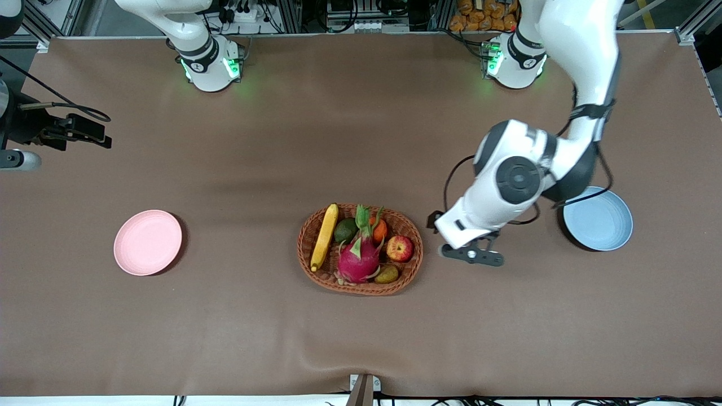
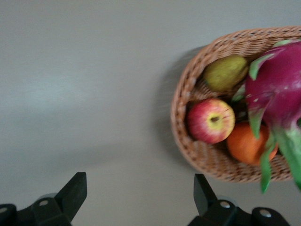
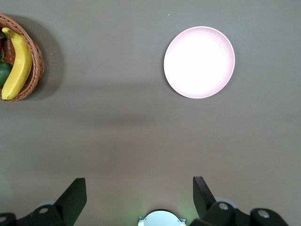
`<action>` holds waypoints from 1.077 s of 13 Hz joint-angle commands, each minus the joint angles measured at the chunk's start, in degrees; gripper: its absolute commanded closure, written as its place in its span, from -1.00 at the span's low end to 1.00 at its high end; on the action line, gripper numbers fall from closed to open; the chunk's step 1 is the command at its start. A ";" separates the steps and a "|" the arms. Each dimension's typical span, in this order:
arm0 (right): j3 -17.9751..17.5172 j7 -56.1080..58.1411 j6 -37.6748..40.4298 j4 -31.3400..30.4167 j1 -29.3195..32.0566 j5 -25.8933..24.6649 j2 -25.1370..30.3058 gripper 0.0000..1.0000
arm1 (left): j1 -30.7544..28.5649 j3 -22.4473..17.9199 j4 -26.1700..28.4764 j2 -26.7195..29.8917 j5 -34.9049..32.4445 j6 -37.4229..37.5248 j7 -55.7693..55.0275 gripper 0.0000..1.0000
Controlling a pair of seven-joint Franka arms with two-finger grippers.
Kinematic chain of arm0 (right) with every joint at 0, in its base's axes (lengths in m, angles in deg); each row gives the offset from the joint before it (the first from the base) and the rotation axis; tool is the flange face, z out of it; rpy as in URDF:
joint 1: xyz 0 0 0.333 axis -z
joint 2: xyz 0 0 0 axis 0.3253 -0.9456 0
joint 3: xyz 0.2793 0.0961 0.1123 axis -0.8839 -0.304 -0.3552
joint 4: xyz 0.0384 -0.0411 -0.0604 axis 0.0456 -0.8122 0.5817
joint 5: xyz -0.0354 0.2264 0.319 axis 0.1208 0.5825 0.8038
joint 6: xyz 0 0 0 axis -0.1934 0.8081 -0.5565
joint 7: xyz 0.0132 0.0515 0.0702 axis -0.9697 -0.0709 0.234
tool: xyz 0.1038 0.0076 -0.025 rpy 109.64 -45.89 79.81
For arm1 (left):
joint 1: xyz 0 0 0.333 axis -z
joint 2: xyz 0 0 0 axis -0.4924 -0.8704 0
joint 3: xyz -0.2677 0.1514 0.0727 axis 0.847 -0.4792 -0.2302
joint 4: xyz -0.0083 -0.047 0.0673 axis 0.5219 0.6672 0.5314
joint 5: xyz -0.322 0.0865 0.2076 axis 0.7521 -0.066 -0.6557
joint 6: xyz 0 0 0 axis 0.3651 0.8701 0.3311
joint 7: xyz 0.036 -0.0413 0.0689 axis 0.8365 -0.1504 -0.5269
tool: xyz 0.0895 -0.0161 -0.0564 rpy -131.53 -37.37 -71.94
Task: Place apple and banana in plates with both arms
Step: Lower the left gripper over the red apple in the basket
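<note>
The apple and the banana lie in a wicker basket mid-table. The pink plate sits toward the right arm's end. The blue plate sits toward the left arm's end, partly hidden by the left arm. My left gripper is open and empty over bare table between the basket and the blue plate. Its wrist view shows the open gripper and the apple. My right gripper is open, raised high. Its wrist view shows the open gripper, the pink plate and the banana.
The basket also holds a magenta dragon fruit, an orange fruit, a dark green fruit and a small olive-brown fruit. The brown cloth has a wrinkle near the front edge.
</note>
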 commanded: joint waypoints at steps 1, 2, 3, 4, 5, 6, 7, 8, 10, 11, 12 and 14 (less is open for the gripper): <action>0.11 0.14 -0.73 -2.02 0.25 0.92 -0.04 -1.00 | 3.00 -0.71 -2.12 -4.11 -1.21 -4.99 -2.90 -1.00; 0.20 0.14 -0.73 -2.55 0.60 1.53 -0.22 -1.00 | 3.01 -0.62 -2.12 -5.52 -1.12 -7.72 -2.90 -1.00; 0.20 0.14 -0.73 -3.25 1.13 2.58 -0.57 -1.00 | 3.35 -0.54 -2.12 -6.84 -1.12 -10.19 -2.81 -1.00; 0.20 0.05 -0.91 -4.56 1.31 3.63 -0.74 -1.00 | 4.05 -0.62 -2.12 -7.81 -1.21 -12.04 -2.90 -1.00; 0.20 0.05 -1.78 -5.62 1.31 3.82 -0.74 -1.00 | 4.24 -0.54 -2.12 -8.42 -1.12 -13.36 -2.99 -1.00; 0.20 0.05 -2.92 -6.15 1.22 3.82 -0.74 -1.00 | 4.93 -0.54 -2.04 -8.78 -1.21 -14.85 -2.99 -1.00; 0.20 0.05 -3.80 -6.68 0.87 3.82 -0.92 -1.00 | 5.90 -0.62 -2.04 -9.30 -1.21 -16.09 -2.82 -1.00; 0.20 -0.04 -4.50 -7.73 0.43 3.91 -1.09 -1.00 | 6.69 -0.71 -2.04 -9.74 -1.30 -17.32 -2.81 -1.00; 0.20 -0.04 -4.95 -8.35 0.17 5.56 -1.18 -1.00 | 7.05 -0.71 -1.95 -11.06 -1.21 -19.34 -2.99 -1.00; 0.20 -0.04 -5.21 -8.44 0.25 6.01 -1.27 -1.00 | 7.05 -0.71 -1.77 -11.33 -1.30 -20.13 -2.90 -1.00; 0.20 -0.13 -5.30 -8.62 0.34 6.36 -1.36 -1.00 | 7.05 -0.71 -1.60 -11.68 -1.39 -21.36 -2.03 -1.00; 0.20 -0.13 -6.18 -8.79 0.34 8.20 -1.88 -1.00 | 6.96 -0.71 -1.60 -11.77 -1.39 -21.81 -1.76 -1.00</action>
